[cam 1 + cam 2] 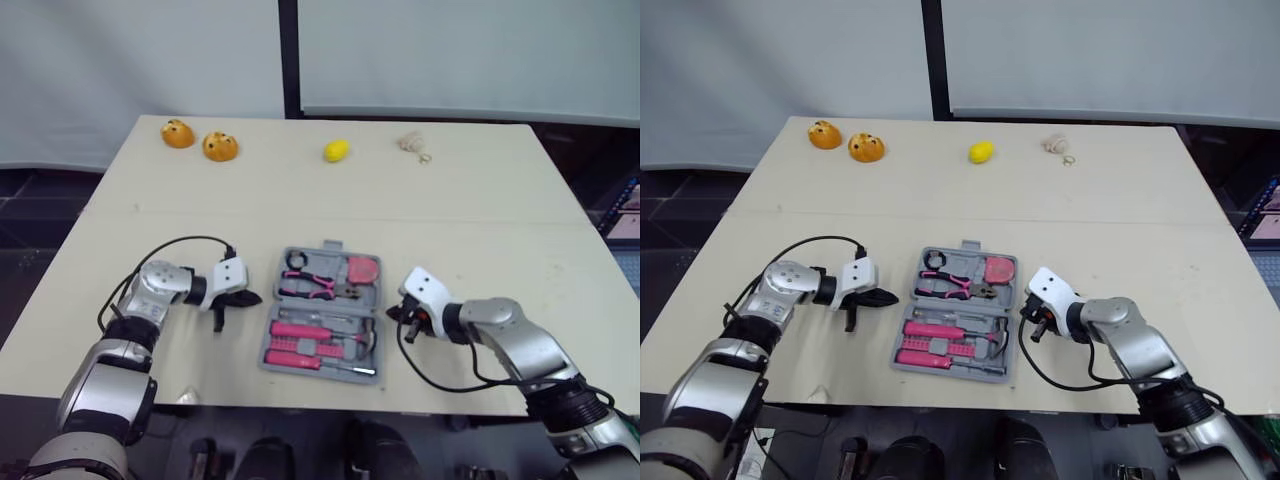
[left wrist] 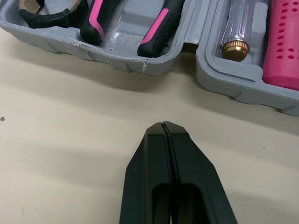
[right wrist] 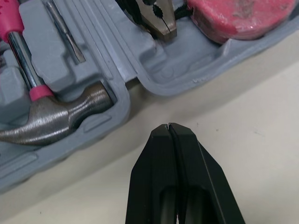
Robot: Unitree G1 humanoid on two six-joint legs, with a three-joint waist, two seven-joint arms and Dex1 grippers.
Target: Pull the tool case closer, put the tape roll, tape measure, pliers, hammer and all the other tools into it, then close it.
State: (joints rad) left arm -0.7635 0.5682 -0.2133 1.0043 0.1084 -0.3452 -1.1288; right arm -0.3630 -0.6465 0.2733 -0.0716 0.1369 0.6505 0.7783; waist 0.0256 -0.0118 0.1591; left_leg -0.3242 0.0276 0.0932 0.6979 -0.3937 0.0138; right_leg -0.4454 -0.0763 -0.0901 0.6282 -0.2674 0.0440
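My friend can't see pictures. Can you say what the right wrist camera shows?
The right gripper, shut, points at the open grey tool case on the table. Inside lie a hammer, pliers and a pink tape measure.

Grey plastic tool case [image 1: 331, 246] lies open flat, centre of the table [image 1: 480, 220], close to its near edge, handle twd the far edge. Far half: black tape roll [image 1: 296, 261] at left, pink/black pliers [image 1: 318, 287] in the mid, red tape measure [image 1: 362, 270] at right. Near half: hammer [image 3: 60, 119] w/ pink handle, steel head at right, plus a pink-handled screwdriver and a clear-handled one lying crosswise.
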